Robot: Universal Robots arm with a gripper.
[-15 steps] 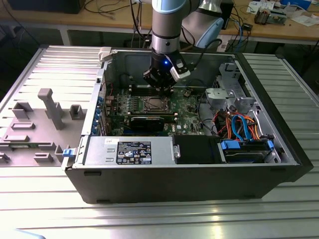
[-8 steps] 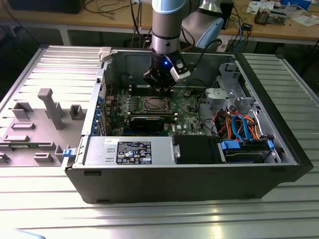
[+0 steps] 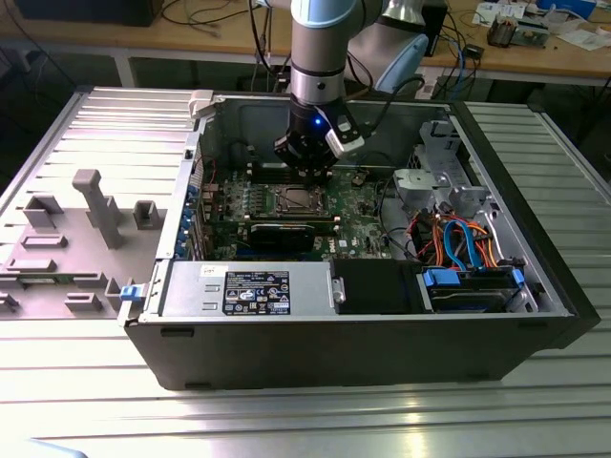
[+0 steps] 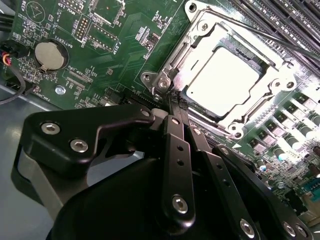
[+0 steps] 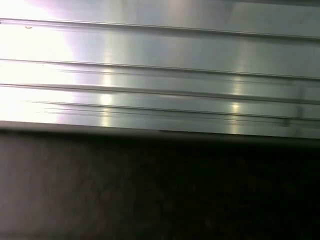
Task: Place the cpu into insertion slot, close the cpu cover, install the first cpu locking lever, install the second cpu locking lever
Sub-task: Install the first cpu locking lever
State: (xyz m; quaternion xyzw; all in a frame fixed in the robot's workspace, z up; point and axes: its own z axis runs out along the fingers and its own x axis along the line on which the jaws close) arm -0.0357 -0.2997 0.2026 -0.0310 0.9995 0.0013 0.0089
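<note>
Cpu lies seated under the cpu cover, just beyond the gripper's clenched, empty fingertips.

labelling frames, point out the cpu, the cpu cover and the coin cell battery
cpu (image 4: 226, 80), second wrist view, middle of its bright metal top
cpu cover (image 4: 175, 62), second wrist view, frame edge
coin cell battery (image 4: 51, 55), second wrist view, its face

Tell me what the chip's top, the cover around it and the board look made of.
The chip top: bare metal, probably; it glares pale and smooth. The cover: stamped metal, seemingly steel; silvery with bright edge glints. The board: green lacquered circuit laminate, by its fine traces and white print.
</note>
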